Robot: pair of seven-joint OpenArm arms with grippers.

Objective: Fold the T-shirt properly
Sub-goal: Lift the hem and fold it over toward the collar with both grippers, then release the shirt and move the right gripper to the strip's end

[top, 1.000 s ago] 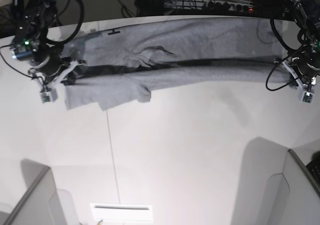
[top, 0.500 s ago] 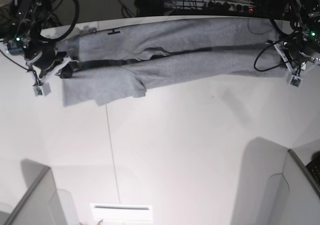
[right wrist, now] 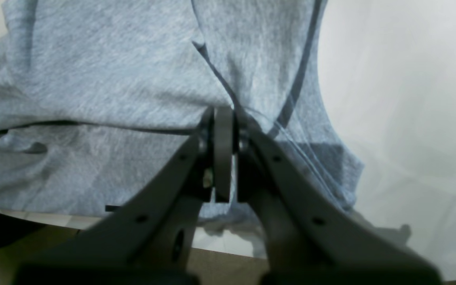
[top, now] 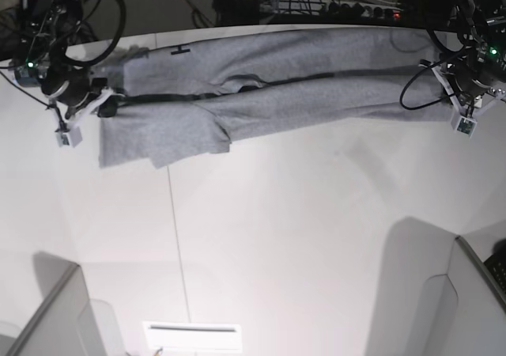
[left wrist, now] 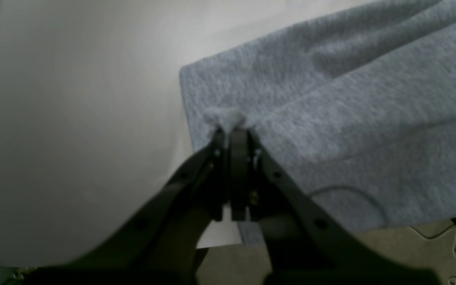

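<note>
The heather-grey T-shirt (top: 300, 79) lies stretched sideways along the table's far edge, folded lengthwise, its plain side up, with a sleeve flap hanging toward me at the left. My left gripper (top: 447, 95) is at the shirt's right end. In the left wrist view the left gripper (left wrist: 234, 132) is shut on a small pinch of the T-shirt (left wrist: 350, 99) near a corner. My right gripper (top: 105, 107) is at the shirt's left end. Its jaws (right wrist: 224, 118) stand almost together on a fold of the T-shirt (right wrist: 113, 79).
The white table (top: 277, 237) has a thin seam (top: 172, 229) running front to back. Grey partitions (top: 47, 316) (top: 474, 293) stand at both near corners, and a white label (top: 192, 336) lies at the front. Cables and a power strip (top: 348, 8) sit behind the far edge.
Both arms have moved toward the far edge, drawing the shirt's near layer up closer to the far layer. In the last half second little has shifted.
</note>
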